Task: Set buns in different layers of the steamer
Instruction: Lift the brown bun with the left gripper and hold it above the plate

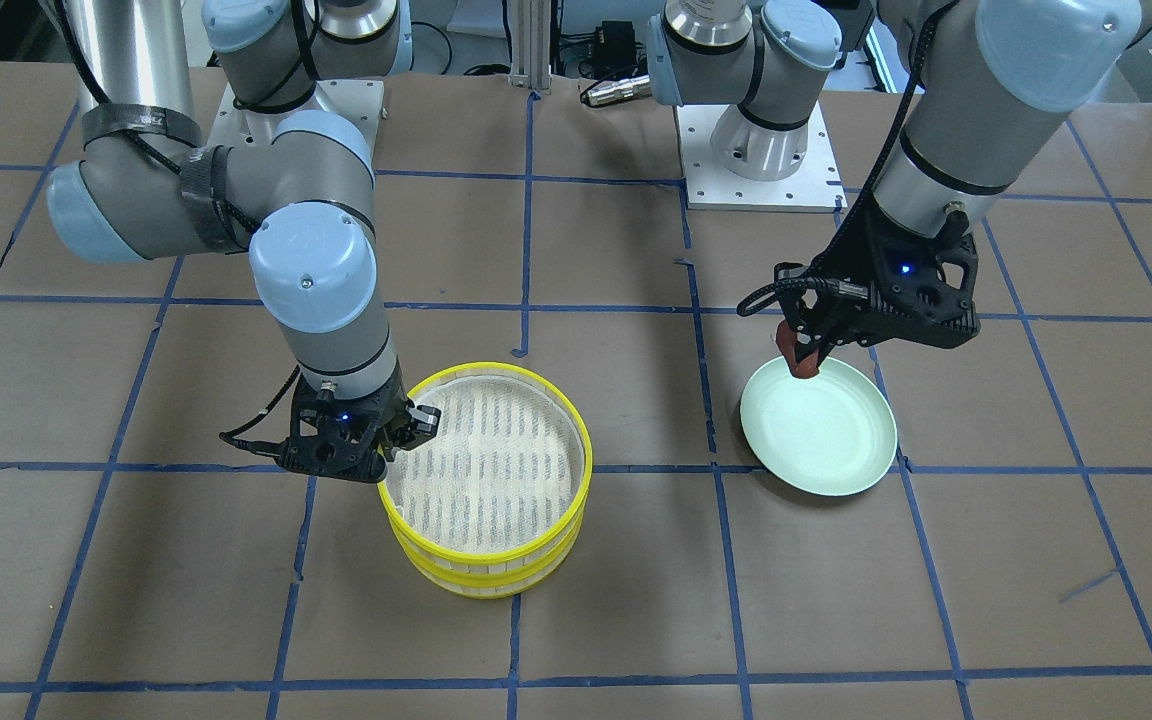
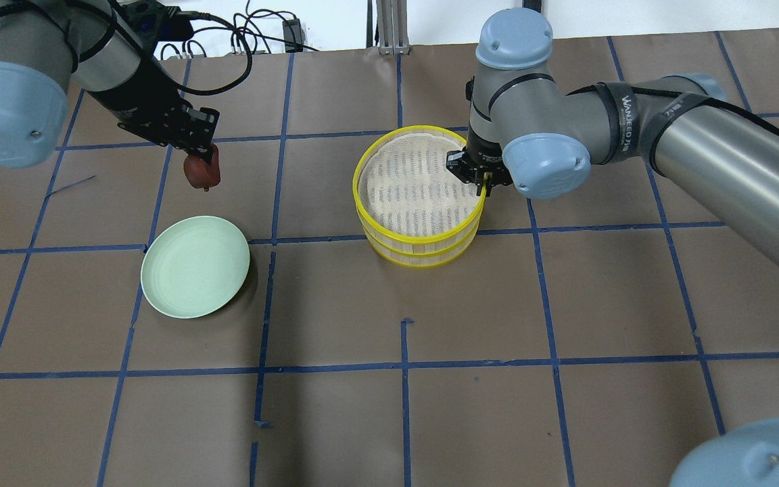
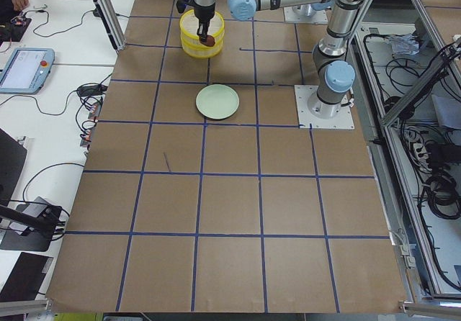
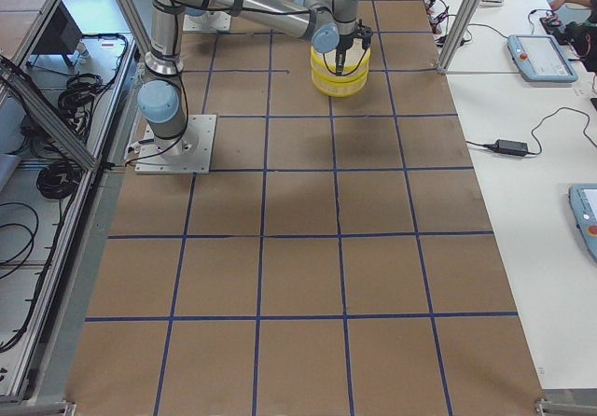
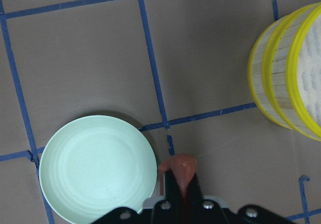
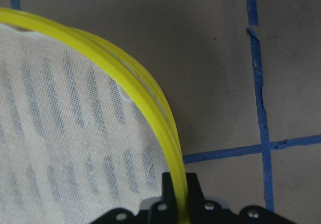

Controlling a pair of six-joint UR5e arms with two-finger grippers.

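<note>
L gripper [image 2: 201, 157] pinches the reddish-brown bun [image 2: 201, 173], hanging in the air just beyond the plate [image 2: 195, 267] and well apart from the steamer [image 2: 416, 245]. R gripper [image 2: 483, 181] is clamped on the top layer [image 1: 576, 430], its yellow rim running between the fingers. White bun not visible.

My call: carry the bun across high enough to clear the rim, centre over the mesh [image 6: 65, 148], and release low. It's round and squashy-looking, so prob rolls.

Mesh looks soft, woven and striped. Rims are thin and hard, side walls pale slats. Plate is smooth and shallow.
</note>
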